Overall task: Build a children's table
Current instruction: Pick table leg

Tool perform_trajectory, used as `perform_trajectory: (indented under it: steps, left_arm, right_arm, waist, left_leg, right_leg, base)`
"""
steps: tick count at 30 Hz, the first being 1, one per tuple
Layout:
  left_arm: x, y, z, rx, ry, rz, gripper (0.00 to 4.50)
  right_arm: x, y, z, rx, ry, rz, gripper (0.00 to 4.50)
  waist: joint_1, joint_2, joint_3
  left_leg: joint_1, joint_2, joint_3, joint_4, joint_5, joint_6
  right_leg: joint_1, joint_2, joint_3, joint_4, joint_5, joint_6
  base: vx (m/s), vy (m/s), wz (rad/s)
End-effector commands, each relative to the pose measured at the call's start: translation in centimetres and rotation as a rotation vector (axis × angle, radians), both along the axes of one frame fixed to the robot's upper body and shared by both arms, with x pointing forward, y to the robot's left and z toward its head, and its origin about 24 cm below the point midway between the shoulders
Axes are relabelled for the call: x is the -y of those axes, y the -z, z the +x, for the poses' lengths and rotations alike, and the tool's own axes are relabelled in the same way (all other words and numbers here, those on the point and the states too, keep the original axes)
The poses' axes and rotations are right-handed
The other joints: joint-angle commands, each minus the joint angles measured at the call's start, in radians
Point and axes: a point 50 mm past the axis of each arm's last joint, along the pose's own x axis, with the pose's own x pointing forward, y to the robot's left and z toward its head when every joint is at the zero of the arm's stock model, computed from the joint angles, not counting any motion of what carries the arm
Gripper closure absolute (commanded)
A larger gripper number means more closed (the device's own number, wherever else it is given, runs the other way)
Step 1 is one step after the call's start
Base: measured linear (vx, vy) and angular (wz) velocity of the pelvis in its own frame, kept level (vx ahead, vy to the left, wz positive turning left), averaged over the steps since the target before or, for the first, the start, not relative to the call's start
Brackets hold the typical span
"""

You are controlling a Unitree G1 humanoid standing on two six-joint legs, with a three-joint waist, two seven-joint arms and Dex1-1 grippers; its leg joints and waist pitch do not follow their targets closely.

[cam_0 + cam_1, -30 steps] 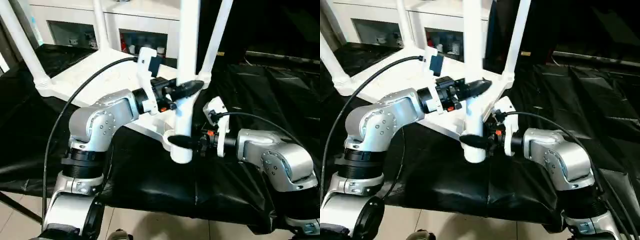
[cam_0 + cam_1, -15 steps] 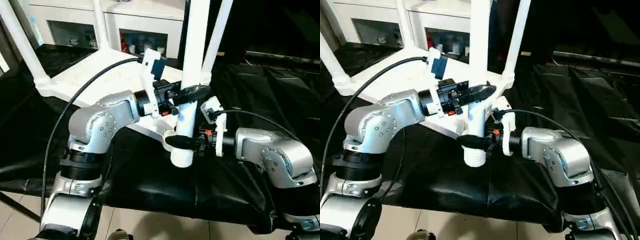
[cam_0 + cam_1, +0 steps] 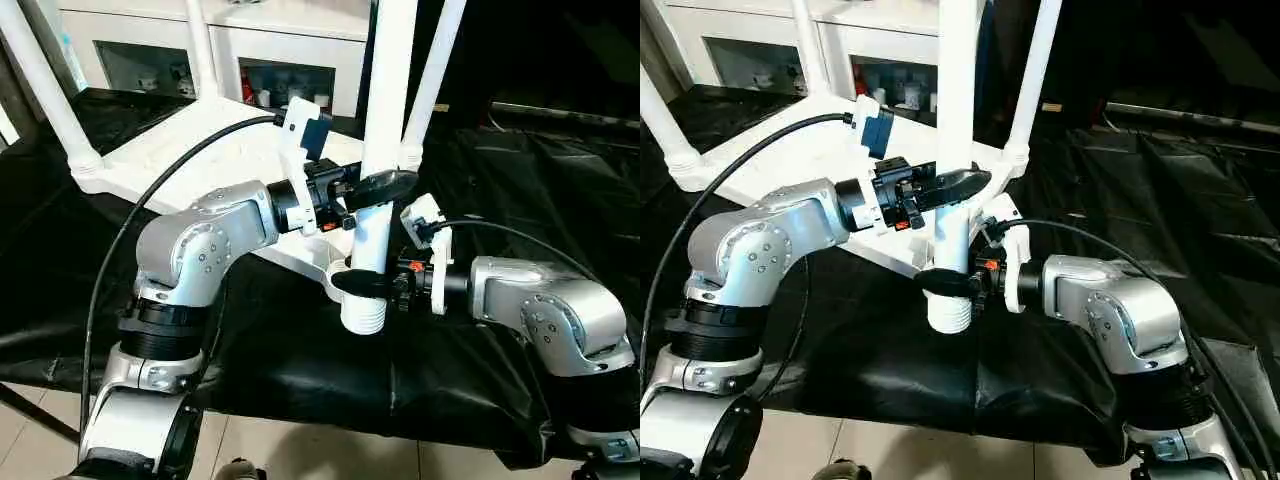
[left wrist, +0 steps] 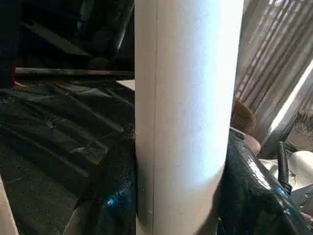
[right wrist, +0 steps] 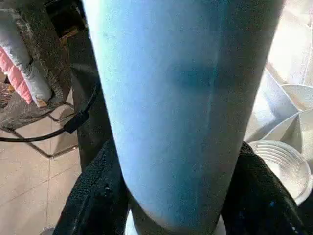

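The white table top [image 3: 200, 150] lies upside down on the black-covered bench, with three white legs [image 3: 45, 85] standing up from its corner sockets. A fourth leg [image 3: 388, 90] is held upright at the near corner. My left gripper [image 3: 383, 186] is shut on this leg at mid height. Lower down, my right gripper [image 3: 362, 284] is shut on it just above its ribbed bottom end [image 3: 362, 318]. That end hangs beside the near corner socket [image 5: 282, 164]. In each wrist view the leg [image 4: 186, 112] fills the middle of the frame between black fingers [image 4: 115, 196].
A white cabinet [image 3: 250, 45] with glass-front shelves stands behind the bench. Crinkled black sheeting [image 3: 540, 170] covers the bench to the right and in front. A black cable [image 3: 150, 200] loops over my left arm. Tiled floor [image 3: 300, 450] shows below the bench's front edge.
The held leg has shifted a little to the right and its ribbed bottom end now shows below the right gripper. Both grippers stay shut on it.
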Motion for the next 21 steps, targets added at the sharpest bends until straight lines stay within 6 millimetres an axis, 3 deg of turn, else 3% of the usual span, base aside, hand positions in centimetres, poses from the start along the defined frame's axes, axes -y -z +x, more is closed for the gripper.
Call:
perform_trajectory:
  steps: [1,6,11,14,17,19,21]
  left_arm:
    - [-0.1,-0.4,0.1,0.016,-0.02,0.009,2.13]
    - [-0.2,-0.6,-0.1,0.006,0.005,-0.024,1.63]
    - [-0.7,-0.9,0.8,0.088,-0.114,-0.073,1.39]
    - [-2.2,-1.4,2.0,0.066,-0.254,-0.226,1.39]
    - [-3.0,-0.9,2.1,0.059,-0.276,-0.24,1.39]
    - [-3.5,0.0,2.3,0.066,-0.291,-0.172,1.39]
    - [-3.7,1.6,2.6,0.142,-0.301,0.067,1.39]
  right_arm:
    - [0.4,-0.3,0.2,0.01,0.024,-0.007,2.55]
    - [0.4,-0.2,0.4,0.02,0.052,-0.004,2.58]
    - [0.7,-0.4,1.4,0.053,0.178,0.03,2.58]
    - [1.4,-0.7,2.9,0.084,0.379,0.082,2.58]
    - [2.1,-0.6,3.7,0.12,0.501,0.07,2.59]
    - [2.8,-0.4,4.1,0.144,0.582,0.047,2.59]
    - [3.7,-0.2,4.5,0.169,0.653,0.003,2.59]
  waist:
    - [-0.001,-0.01,-0.079]
    - [-0.001,-0.01,-0.08]
    - [-0.003,-0.01,-0.079]
    - [-0.005,-0.011,-0.08]
    - [-0.006,-0.008,-0.081]
    - [-0.006,-0.008,-0.081]
    - [-0.006,-0.01,-0.081]
  left_leg:
    - [0.031,0.002,0.008,-0.06,-0.148,-0.033]
    - [0.03,0.001,0.008,-0.059,-0.136,-0.031]
    - [0.03,0.002,0.009,-0.061,-0.153,-0.038]
    - [0.028,0.0,0.01,-0.06,-0.151,-0.044]
    - [0.031,-0.001,0.009,-0.061,-0.145,-0.05]
    - [0.031,-0.001,0.008,-0.061,-0.141,-0.051]
    - [0.031,0.0,0.007,-0.063,-0.14,-0.049]
  right_leg:
    - [0.037,-0.019,0.01,-0.065,-0.046,-0.195]
    - [0.037,-0.018,0.01,-0.064,-0.033,-0.203]
    - [0.035,-0.021,0.011,-0.069,-0.058,-0.193]
    - [0.034,-0.021,0.011,-0.068,-0.048,-0.195]
    - [0.033,-0.018,0.01,-0.067,-0.054,-0.183]
    - [0.033,-0.018,0.009,-0.067,-0.048,-0.175]
    - [0.033,-0.017,0.01,-0.07,-0.056,-0.152]
  base:
    - [0.0,0.0,0.0]
    - [0.0,0.0,0.0]
    - [0.0,0.0,0.0]
    - [0.0,0.0,0.0]
    - [0.0,0.0,0.0]
    - [0.0,0.0,0.0]
    - [0.0,0.0,0.0]
